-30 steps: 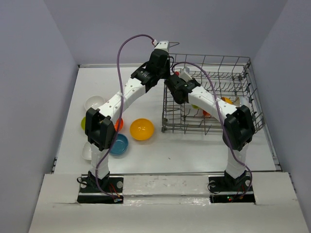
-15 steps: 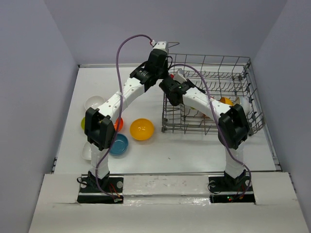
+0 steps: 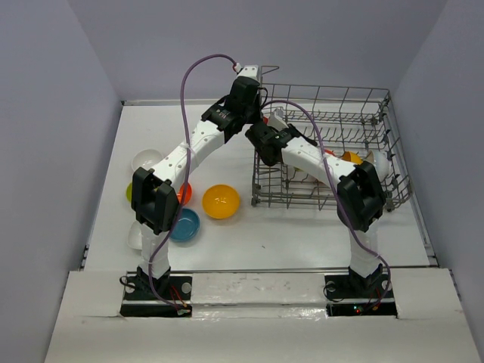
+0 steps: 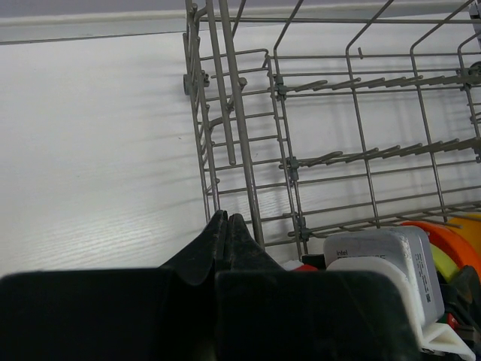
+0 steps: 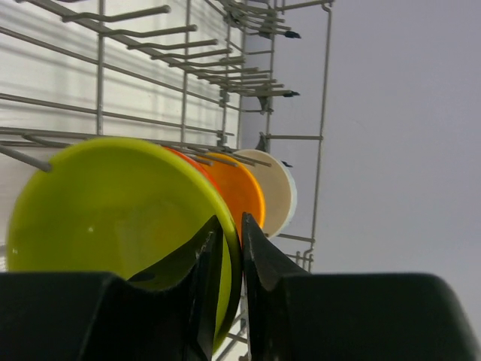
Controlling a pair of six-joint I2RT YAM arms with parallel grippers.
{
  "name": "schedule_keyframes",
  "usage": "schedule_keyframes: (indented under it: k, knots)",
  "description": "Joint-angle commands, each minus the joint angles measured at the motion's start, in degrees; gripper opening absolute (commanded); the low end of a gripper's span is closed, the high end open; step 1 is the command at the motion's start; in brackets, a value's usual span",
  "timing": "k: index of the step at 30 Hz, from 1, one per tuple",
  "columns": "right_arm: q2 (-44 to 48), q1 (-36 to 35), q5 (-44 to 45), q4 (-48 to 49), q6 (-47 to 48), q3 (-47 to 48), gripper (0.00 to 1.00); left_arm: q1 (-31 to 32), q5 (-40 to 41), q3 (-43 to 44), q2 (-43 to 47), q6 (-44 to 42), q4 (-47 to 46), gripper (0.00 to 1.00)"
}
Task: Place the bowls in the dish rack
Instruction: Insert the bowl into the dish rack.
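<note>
The right gripper (image 5: 231, 219) is pinching the rim of the lime green bowl (image 5: 105, 203) at the lower left of its wrist view. It is holding the bowl on edge inside the dish rack (image 5: 186, 75), so the bowl is lining up beside the orange bowl (image 5: 244, 192) and the white bowl (image 5: 276, 192). The left gripper (image 4: 228, 226), at the bottom centre of its own view, is closed on nothing and hovering outside the rack's corner, probably keeping clear, while an orange-yellow bowl (image 3: 221, 201) is waiting left of the rack in the top view.

Arms (image 3: 193, 144) extended forward — left claw (image 4: 227, 218) shut, right claw (image 5: 231, 222) barely parted
</note>
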State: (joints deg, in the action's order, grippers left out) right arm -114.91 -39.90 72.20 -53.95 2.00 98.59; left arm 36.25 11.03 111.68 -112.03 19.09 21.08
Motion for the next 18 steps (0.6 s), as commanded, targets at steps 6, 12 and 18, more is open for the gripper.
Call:
schedule_keyframes:
  k: [6, 12, 18]
  knots:
    - [-1.81, -3.43, -7.42, 4.56, 1.52, 2.14, 0.29, 1.28, -2.68, 1.70, -0.30, 0.16, -3.15, 0.00]
    - [-1.80, -3.96, -9.18, 4.74, 1.43, 1.79, 0.40, 1.28, -2.85, 1.44, -0.38, 0.33, -3.33, 0.00]
    - [-1.98, -3.96, -11.03, 4.47, 1.08, 1.96, 0.47, 1.37, -2.94, 1.35, -0.30, 0.33, -3.33, 0.00]
